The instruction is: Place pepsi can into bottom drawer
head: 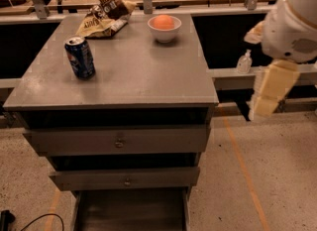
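A white bowl (165, 33) holding an orange (164, 22) stands by the back edge of the grey counter (143, 71), toward its back right corner. A crumpled brown-and-yellow snack bag (103, 18) lies along the same edge, nearer the back left corner. Under the front edge sit the top drawer (74, 141) and middle drawer (163, 178), each with a small round knob; past the right edge a clear pump bottle (243, 62) stands on a ledge, an orange line (242, 168) crosses the speckled floor, and a black cable (37, 219) curls below the front left corner.
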